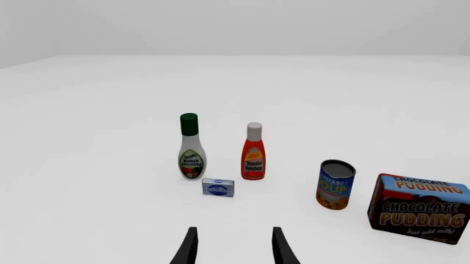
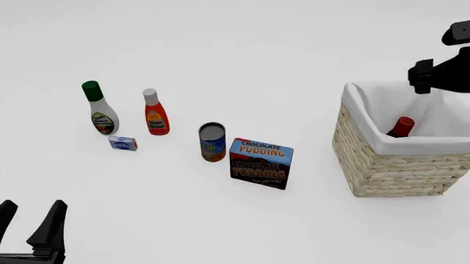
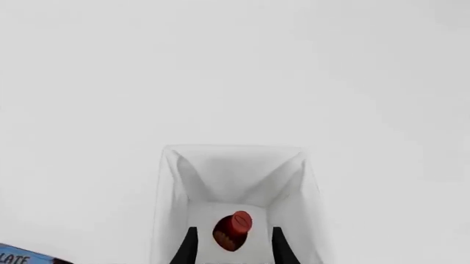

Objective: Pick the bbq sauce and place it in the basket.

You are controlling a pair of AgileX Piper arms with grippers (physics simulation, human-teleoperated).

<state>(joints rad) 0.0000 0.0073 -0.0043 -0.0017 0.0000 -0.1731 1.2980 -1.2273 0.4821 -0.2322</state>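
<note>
The bbq sauce [image 2: 401, 127] rests tilted inside the basket [image 2: 397, 170], only its red cap and dark shoulder showing above the white lining. In the right wrist view the bbq sauce [image 3: 233, 230] lies on the floor of the basket [image 3: 235, 149], below and apart from the fingers. My right gripper [image 3: 233, 248] hangs open over the basket; in the front view the right gripper [image 2: 424, 82] is above the basket's back rim. My left gripper [image 2: 29, 223] stands open and empty at the near left of the table, and the left gripper [image 1: 233, 250] faces the row of groceries.
On the left half of the table stand a white ranch bottle with a green cap [image 2: 100, 109], a red ketchup bottle [image 2: 155, 114], a small blue box [image 2: 123, 143], a soup can [image 2: 212, 142] and a chocolate pudding box [image 2: 261, 163].
</note>
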